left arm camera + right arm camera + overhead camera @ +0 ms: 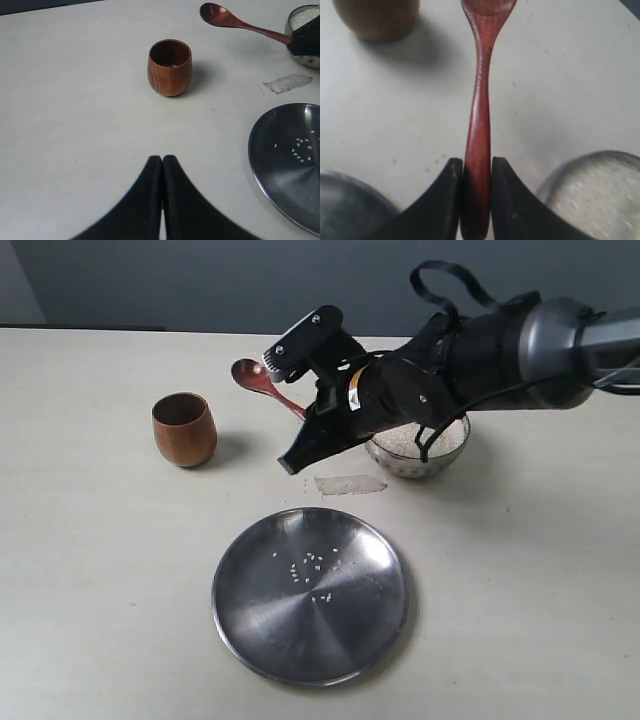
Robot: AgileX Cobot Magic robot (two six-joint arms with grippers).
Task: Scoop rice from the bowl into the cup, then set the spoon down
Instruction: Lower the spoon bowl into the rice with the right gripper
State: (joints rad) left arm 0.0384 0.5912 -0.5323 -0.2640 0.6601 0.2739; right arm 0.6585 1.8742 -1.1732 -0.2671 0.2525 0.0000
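Over matte cream tabletop (100,590), right gripper (477,172) pinches the slim glossy wooden spoon (480,100); left gripper (162,162) sits closed.

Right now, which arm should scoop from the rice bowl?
Right. The right gripper holds the wooden spoon by its handle beside the steel bowl of rice; the left gripper is shut and empty.

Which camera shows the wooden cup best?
The left wrist view: the whole wooden cup stands sharp, its dark inside visible. The exterior view shows it whole but smaller; the right wrist view catches only a blurred part at the frame's edge.
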